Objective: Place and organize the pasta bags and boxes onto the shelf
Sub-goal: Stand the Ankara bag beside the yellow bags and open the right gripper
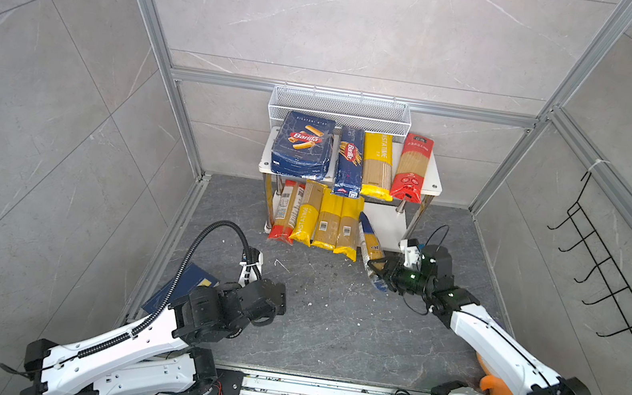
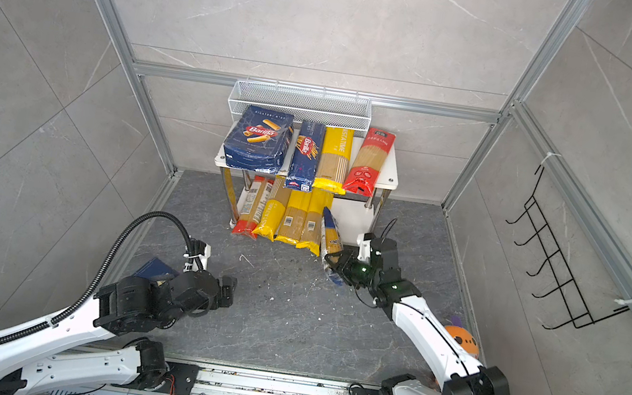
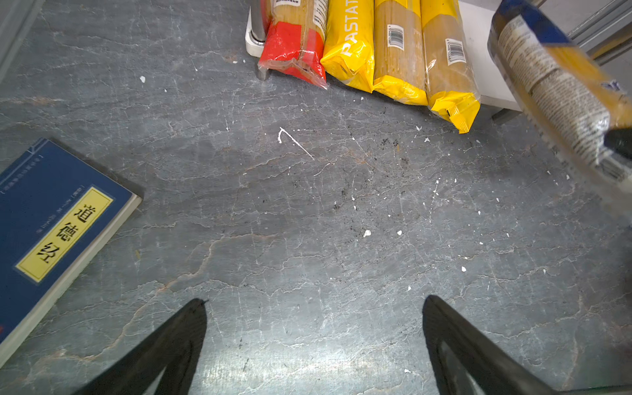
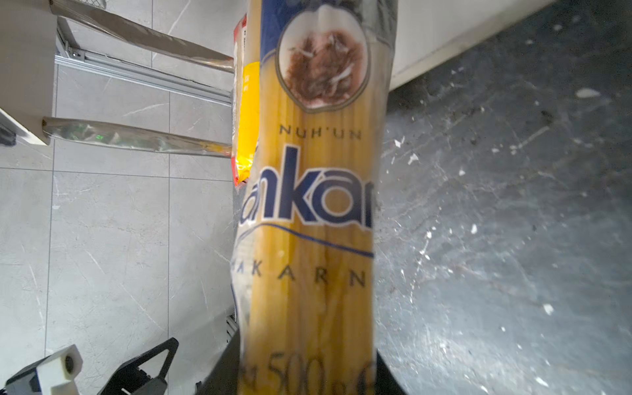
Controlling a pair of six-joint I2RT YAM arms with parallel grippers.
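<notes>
On the shelf [image 1: 434, 188], the top board [image 1: 433, 177] carries the wide box [image 1: 303, 144], narrow box [image 1: 350, 161], a yellow bag [image 1: 378, 165] and a red bag [image 1: 410, 168]. Four more bags [image 1: 327, 221] fill the lower board's [image 1: 386, 223] left, overhanging its front edge. Only the blue bag [image 1: 368, 235] seems left: the right gripper [image 1: 377, 270] clamps its near end, with the far end tilted toward that board's front edge. The left gripper [image 3: 314, 301] gapes wide, empty.

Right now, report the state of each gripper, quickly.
Left gripper: open, holding nothing.
Right gripper: shut on the blue ankara bag.
</notes>
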